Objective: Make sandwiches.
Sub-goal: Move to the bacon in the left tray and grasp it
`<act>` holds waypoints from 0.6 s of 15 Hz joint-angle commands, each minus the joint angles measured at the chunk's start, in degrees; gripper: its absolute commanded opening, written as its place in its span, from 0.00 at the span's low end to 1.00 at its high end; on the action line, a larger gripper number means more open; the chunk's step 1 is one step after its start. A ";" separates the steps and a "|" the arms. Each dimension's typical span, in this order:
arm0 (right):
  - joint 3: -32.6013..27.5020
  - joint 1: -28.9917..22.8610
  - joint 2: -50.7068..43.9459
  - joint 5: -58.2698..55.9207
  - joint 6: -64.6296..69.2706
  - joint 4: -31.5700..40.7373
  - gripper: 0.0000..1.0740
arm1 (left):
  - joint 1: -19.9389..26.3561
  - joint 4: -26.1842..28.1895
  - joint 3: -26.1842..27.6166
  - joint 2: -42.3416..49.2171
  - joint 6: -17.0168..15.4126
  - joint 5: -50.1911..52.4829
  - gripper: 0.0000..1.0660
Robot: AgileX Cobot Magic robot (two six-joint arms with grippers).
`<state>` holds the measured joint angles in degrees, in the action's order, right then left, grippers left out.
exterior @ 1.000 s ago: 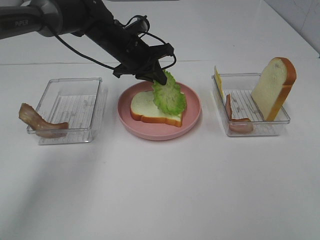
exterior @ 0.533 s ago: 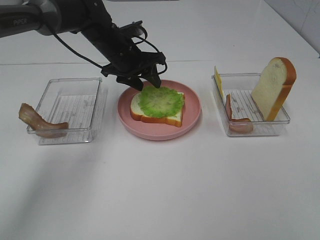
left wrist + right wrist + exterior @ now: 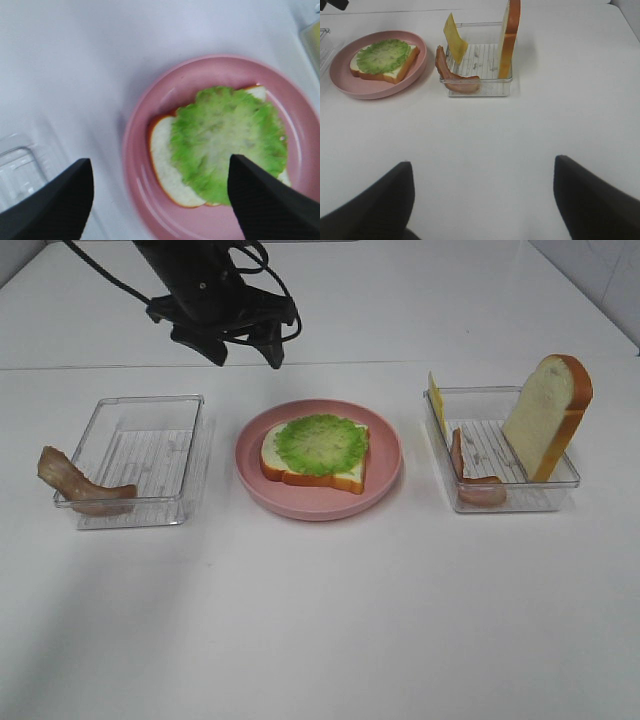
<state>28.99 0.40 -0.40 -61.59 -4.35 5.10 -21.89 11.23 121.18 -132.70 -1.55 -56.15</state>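
Note:
The sandwich is a white bread slice (image 3: 275,456) lying on the pink plate (image 3: 386,476), with a green lettuce leaf (image 3: 320,443) flat on top. My left gripper (image 3: 247,354) hangs open and empty above and behind the plate's left edge. In the left wrist view the lettuce (image 3: 227,142) lies below the open gripper (image 3: 160,160). My right gripper (image 3: 482,162) is open over bare table, well short of the right tray (image 3: 476,90). That tray holds an upright bread slice (image 3: 545,415), a yellow cheese slice (image 3: 436,400) and a bacon strip (image 3: 472,483).
A clear tray (image 3: 140,455) stands left of the plate, with a bacon strip (image 3: 75,487) draped over its left wall. The white table's back edge runs behind the trays. The right arm does not show in the exterior high view.
The left gripper opened and let go of the lettuce, which now lies flat on the bread. The gripper then rose and pulled back to the left.

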 commanded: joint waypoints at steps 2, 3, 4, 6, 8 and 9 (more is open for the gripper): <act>-0.11 0.17 -0.69 0.69 -0.46 0.29 0.68 | -0.06 -10.89 0.29 4.07 -4.24 -12.38 0.67; -0.11 0.17 -0.69 0.69 -0.46 0.29 0.68 | -0.06 -11.57 0.29 4.07 -4.30 -13.64 0.67; -0.11 0.17 -0.69 0.69 -0.46 0.29 0.68 | -0.06 -13.12 0.29 4.24 -4.30 -16.62 0.67; -0.11 0.17 -0.69 0.69 -0.46 0.29 0.68 | -0.06 -14.84 0.23 4.47 -4.76 -17.30 0.67; -0.11 0.17 -0.69 0.69 -0.46 0.29 0.68 | 1.38 -13.64 -0.17 6.47 -6.36 -17.30 0.67; -0.11 0.17 -0.69 0.69 -0.46 0.29 0.68 | 1.38 -13.64 -0.17 6.47 -6.36 -17.30 0.67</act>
<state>28.99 0.40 -0.40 -61.59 -4.35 5.10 -20.97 -2.46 121.01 -127.25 -7.28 -69.44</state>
